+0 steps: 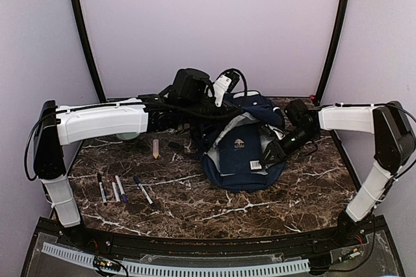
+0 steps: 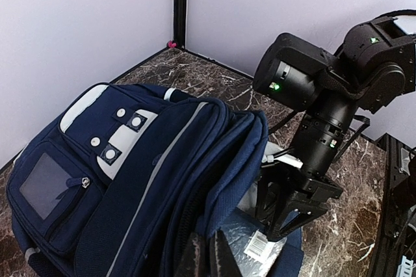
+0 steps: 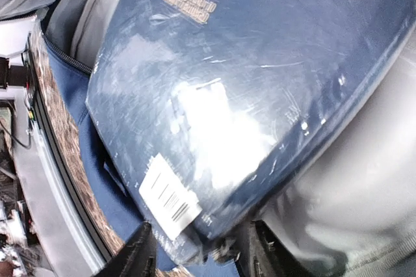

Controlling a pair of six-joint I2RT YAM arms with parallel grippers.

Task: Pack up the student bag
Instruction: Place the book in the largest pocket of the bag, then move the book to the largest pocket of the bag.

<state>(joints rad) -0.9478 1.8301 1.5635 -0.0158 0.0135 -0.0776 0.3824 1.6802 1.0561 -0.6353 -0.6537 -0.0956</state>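
The student bag [image 1: 263, 109] lies in the middle of the table, navy with grey trim, its main pocket gaping. My left gripper [image 2: 208, 255] is shut on the fabric edge of that opening and holds it up. A dark blue hardcover book [image 1: 237, 150] with a gold emblem and a barcode label sits partly inside the bag [image 2: 130, 173]. My right gripper [image 3: 198, 257] is at the book [image 3: 247, 82], fingers apart on either side of its labelled corner. Whether they press on it I cannot tell. Grey lining [image 3: 364, 192] shows beside the book.
Four pens [image 1: 120, 188] lie on the marble table [image 1: 195, 205] at the front left. A short beige stick [image 1: 156, 148] lies further back, and a pale green object [image 1: 128, 136] sits under my left arm. Walls close off the back and sides.
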